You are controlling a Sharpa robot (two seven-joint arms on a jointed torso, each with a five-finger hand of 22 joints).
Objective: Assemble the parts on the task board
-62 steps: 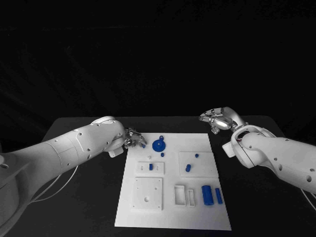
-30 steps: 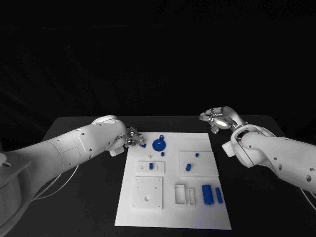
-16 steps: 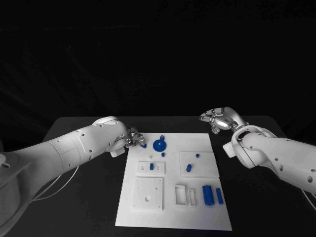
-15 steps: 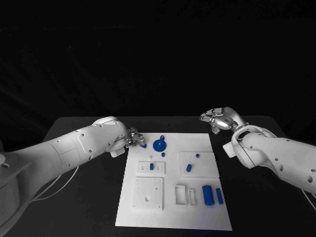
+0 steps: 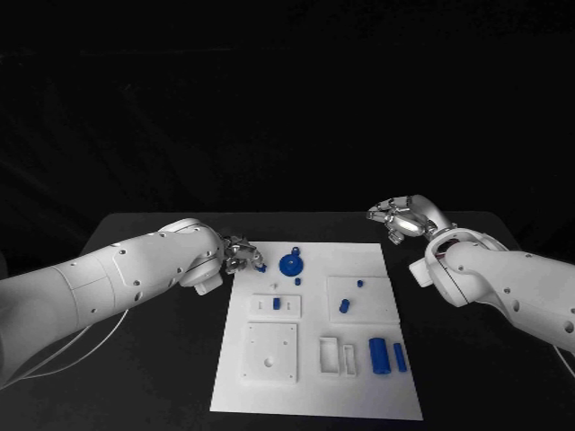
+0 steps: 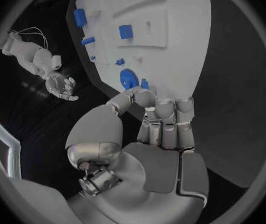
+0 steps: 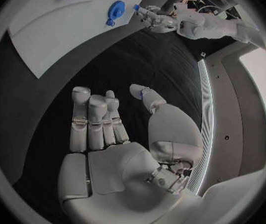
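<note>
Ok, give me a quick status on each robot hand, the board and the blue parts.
Left robot hand: at the board's far left corner, pinching a small blue part between its fingertips.
Right robot hand: open, holding nothing, over the black table off the board's far right corner.
Task board: flat on the table.
Round blue part: lying on the board near the left robot hand.
Two blue cylinders: lying side by side on the board.

a robotics lab: black table (image 5: 145, 235), dark backdrop, white task board (image 5: 311, 377) with blue parts (image 5: 290, 264)
</note>
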